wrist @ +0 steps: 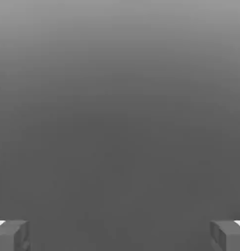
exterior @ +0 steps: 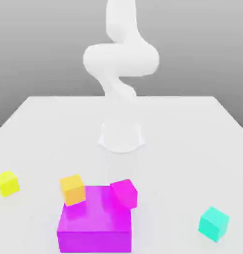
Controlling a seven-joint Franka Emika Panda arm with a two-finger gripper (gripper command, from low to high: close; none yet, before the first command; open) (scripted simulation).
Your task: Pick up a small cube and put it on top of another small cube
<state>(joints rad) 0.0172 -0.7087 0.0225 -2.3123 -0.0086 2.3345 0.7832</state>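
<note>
My claw (wrist: 120, 235) is spread wide, nothing between the fingers: in the hand view one grey fingertip (wrist: 11, 235) sits at the bottom left corner of the frame and the other at the bottom right corner, with plain grey background beyond them. In the exterior view my white arm (exterior: 121, 59) curls up at the top centre of the frame, above its round base (exterior: 121, 136) on the white desk (exterior: 193, 129). The teal cube (exterior: 213, 223) sits alone on the desk at the lower right of the frame, well apart from everything else. The orange cube (exterior: 72, 189) is left of centre in the lower part, tilted, overlapping the upper left corner of the big magenta block (exterior: 95, 221); whether it rests on the block or just behind it, I cannot tell. A hot-pink cube (exterior: 124, 193), also tilted, sits at the block's upper right corner. A yellow cube (exterior: 7, 183) lies at the far left edge.
</note>
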